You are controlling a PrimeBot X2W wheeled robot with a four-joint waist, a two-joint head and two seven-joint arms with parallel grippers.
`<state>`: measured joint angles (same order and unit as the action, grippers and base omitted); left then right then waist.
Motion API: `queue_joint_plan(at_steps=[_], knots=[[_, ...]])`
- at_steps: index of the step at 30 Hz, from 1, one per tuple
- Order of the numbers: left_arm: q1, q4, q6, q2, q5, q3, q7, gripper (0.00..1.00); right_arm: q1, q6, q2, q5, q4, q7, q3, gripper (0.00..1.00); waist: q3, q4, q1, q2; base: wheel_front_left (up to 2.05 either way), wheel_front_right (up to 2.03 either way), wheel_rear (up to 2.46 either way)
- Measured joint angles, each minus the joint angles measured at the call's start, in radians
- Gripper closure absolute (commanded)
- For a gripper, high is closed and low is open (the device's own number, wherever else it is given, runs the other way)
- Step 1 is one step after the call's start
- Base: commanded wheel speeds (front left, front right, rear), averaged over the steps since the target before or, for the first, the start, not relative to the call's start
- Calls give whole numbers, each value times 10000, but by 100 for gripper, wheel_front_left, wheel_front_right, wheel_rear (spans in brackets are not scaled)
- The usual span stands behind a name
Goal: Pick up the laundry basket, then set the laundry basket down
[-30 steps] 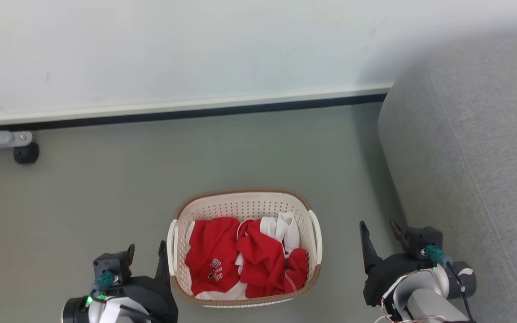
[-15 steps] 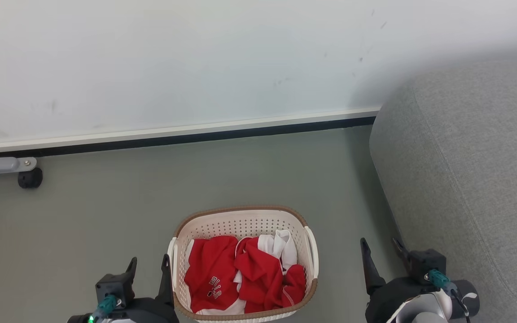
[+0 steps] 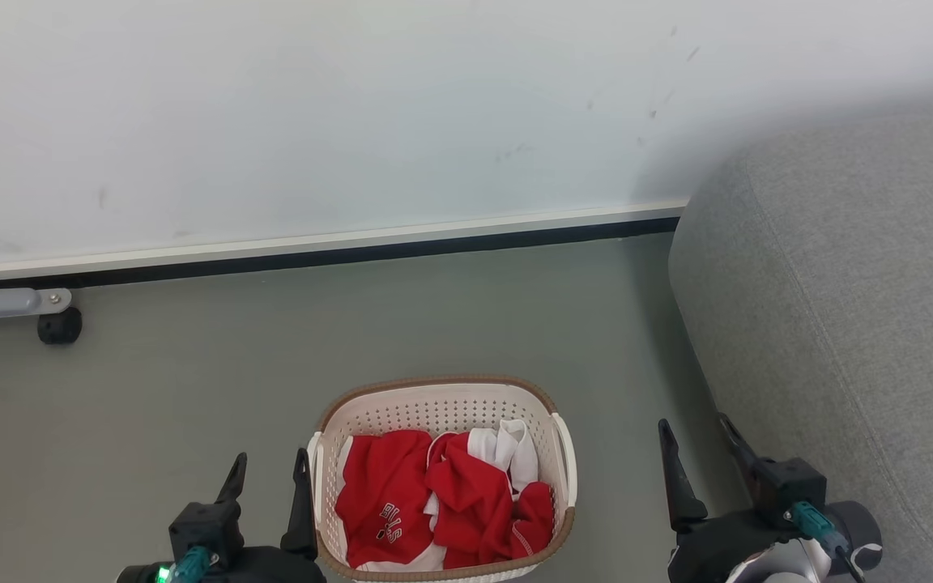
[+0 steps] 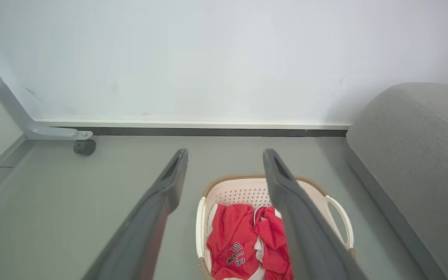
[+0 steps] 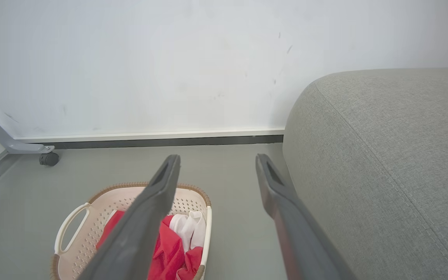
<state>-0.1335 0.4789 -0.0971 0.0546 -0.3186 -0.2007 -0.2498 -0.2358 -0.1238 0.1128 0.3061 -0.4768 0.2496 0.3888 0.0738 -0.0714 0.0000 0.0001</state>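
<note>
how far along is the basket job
Done: nothing sure; the basket sits on the floor, clothes inside, held by neither claw. In hand: both open, left claw close beside its left handle, right claw standing apart on the other side. Left: grip, lift, set down, unless that already happened.

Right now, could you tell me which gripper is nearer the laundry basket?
The left gripper: its finger is beside the laundry basket; the right gripper stands apart.
</note>
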Motion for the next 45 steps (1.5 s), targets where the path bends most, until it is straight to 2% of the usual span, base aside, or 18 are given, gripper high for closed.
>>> queue_joint_plan(at_steps=[21,45], knots=[[845,-1783,-88,-6,332,104,0,0,1255,-8,-4,-1068,2088,19,-1085,0,-38,108,0,0,0,0,0],[1033,-2426,-171,-12,591,161,0,0,1670,-10,-268,-1670,2855,27,-1551,0,-72,206,0,0,0,0,0]])
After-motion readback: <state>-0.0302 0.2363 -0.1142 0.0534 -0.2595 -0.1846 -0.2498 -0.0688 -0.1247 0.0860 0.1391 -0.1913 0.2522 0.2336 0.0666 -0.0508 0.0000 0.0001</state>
